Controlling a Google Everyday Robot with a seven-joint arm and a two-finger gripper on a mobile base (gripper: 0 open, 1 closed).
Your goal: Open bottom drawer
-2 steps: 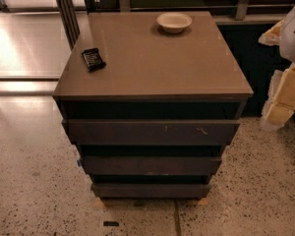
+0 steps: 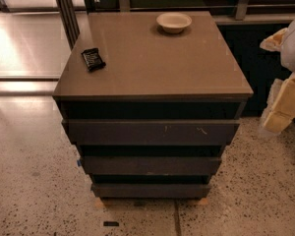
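Observation:
A dark brown cabinet (image 2: pixel 152 68) stands on the speckled floor with three handleless drawer fronts. The bottom drawer (image 2: pixel 150 190) is the lowest and narrowest front, plain, and sits closed in line with the others. Above it are the middle plain front (image 2: pixel 150 165) and the widest front with pale scratch marks (image 2: pixel 150 132). My gripper (image 2: pixel 285 100), white and cream, is at the right edge of the view. It is beside the cabinet's right side, higher than the cabinet top, and touches nothing.
A cream bowl (image 2: pixel 173 22) sits at the back of the cabinet top and a small black packet (image 2: pixel 93 59) lies at its left. A dark low unit (image 2: pixel 255 58) stands behind on the right. A metal post (image 2: pixel 66 9) and glass panels are on the left.

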